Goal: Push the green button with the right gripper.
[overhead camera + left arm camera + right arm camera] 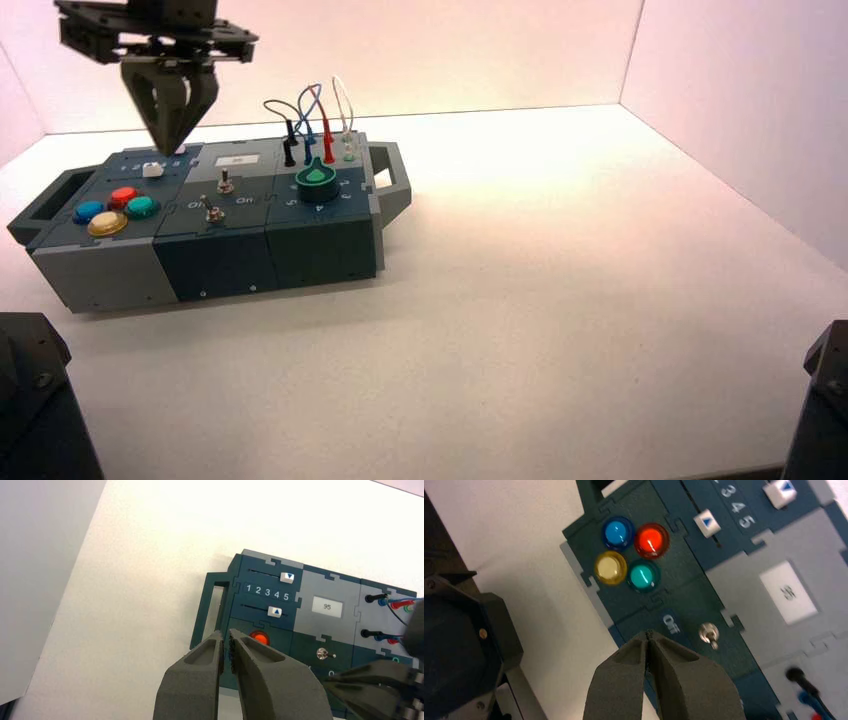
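At the left of the high view, blue (87,211) and yellow (107,223) buttons are crowding the target's outer side, and a red one (123,197) is sitting just behind. Just right of them, the green button (142,207) is showing its dome on the box (104,279), and the right pincer (172,138) is hanging in the upper left of the frame, clear of it, its tips meeting. The left pincer (225,632) is idling above the box's left end, fingertips together.

Doing the press well probably means keeping those tips joined as one blunt point, centring them over the dome while still high, then lowering straight and slowly until the cap gives, and lifting the same way. A slanting approach would be risking the red or yellow neighbour. Farther right, the front toggle switch (214,213) is leaning left, needing clearance from the tips and the frame behind them.
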`<state>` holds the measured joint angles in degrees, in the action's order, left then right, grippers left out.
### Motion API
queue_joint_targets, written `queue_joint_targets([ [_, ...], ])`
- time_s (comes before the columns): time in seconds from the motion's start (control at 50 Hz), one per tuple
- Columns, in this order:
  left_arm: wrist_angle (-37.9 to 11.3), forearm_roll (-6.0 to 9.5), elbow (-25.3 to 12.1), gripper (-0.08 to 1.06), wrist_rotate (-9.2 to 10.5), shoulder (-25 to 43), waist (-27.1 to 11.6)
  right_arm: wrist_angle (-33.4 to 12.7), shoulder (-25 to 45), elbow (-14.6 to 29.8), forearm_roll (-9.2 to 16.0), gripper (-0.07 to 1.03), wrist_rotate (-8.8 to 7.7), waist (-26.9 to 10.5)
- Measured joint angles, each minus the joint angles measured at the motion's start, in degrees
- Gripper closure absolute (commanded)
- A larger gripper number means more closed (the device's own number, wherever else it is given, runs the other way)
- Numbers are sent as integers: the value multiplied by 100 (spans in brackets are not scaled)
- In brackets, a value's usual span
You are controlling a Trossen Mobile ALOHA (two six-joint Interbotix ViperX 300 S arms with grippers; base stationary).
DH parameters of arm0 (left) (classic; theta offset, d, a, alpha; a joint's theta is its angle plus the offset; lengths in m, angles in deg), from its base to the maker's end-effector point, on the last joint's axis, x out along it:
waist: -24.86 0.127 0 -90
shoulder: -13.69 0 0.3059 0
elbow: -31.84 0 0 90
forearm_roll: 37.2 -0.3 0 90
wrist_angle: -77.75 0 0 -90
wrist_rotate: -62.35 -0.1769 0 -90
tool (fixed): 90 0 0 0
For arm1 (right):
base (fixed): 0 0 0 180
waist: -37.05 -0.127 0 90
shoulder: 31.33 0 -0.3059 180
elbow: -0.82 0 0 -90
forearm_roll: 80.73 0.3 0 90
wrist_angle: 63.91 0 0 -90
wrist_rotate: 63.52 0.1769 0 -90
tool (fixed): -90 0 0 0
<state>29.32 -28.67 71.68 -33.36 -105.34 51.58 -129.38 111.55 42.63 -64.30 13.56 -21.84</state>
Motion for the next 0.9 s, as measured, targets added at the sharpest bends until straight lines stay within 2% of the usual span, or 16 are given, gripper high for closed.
queue_joint_targets([
  [0.24,9,0,0,90,9,9,0,-387,527,800,132,99,0,-70],
  [0.4,9,0,0,90,9,9,9,-536,817,1274,141,99,105,-88],
  [0.66,9,9,9,90,9,0,9,-844,1248,1775,123,99,202,-97],
  [0.9,9,18,0,90,9,-9,9,-1107,1529,2232,-18,99,229,-97],
])
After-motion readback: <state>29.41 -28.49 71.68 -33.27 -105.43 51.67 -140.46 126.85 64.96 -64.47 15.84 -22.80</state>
